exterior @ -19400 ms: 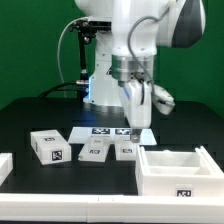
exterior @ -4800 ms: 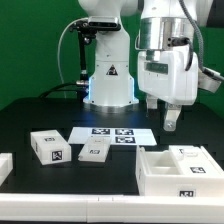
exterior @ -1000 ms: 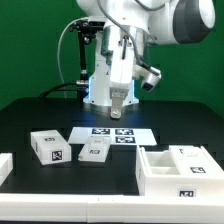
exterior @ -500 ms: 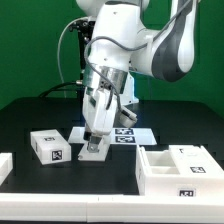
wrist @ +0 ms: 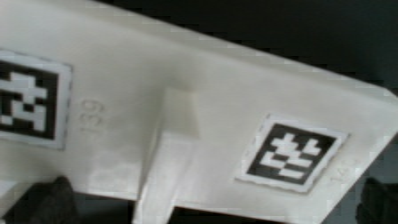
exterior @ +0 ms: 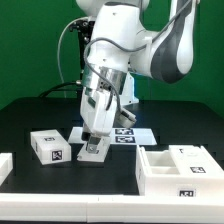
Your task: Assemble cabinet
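The cabinet (exterior: 178,172), a large white boxy body with a tag on its front, stands at the exterior view's lower right, with a small white piece (exterior: 187,153) resting in its top. My gripper (exterior: 94,140) is down over a small white tagged block (exterior: 92,152) in front of the marker board (exterior: 120,134). In the wrist view this block (wrist: 196,110) fills the frame, showing two tags and a raised ridge. My gripper (wrist: 214,205) is open, with the dark fingertips (wrist: 43,200) standing on either side of the block's near end.
Another small tagged block (exterior: 50,147) lies to the exterior view's left of the gripper. A white part (exterior: 5,166) sits at the left edge. The robot's base (exterior: 108,85) stands behind the marker board on the black table.
Over the last second the arm swung down and to the exterior view's left, from above the marker board onto the small block. It has held still for the last half second.
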Controlling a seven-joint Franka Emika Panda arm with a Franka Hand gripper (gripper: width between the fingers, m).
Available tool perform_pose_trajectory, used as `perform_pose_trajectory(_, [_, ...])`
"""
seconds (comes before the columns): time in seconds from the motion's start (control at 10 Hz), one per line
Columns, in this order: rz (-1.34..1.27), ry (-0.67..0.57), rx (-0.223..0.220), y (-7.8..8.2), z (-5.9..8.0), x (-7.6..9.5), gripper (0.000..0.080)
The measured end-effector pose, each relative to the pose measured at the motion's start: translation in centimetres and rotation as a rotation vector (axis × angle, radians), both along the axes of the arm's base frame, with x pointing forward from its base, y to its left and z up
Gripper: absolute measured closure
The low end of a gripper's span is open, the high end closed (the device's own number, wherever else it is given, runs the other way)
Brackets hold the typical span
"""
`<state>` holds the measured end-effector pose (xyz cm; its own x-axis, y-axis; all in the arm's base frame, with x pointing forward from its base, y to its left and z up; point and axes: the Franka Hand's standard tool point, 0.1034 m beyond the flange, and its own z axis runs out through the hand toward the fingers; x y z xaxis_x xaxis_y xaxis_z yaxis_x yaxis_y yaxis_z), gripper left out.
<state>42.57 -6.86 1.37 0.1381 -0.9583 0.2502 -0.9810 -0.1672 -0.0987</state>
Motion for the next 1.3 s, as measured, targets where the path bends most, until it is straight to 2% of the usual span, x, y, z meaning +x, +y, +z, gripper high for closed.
perform_pose_trajectory(0.3, [-0.015, -0.027, -0.018, -0.3, 0.43, 0.44, 0.0002])
perform_pose_trajectory(0.7, [0.002, -0.04, -0.037, 0.39, 0.24, 0.51, 0.0002])
perform_pose_trajectory(0.9, [0.012, -0.06, -0.072, 0.34, 0.3, 0.74, 0.0002])
perform_pose_trajectory(1.3, [0.02, -0.054, -0.09, -0.48, 0.15, 0.59, 0.0002])
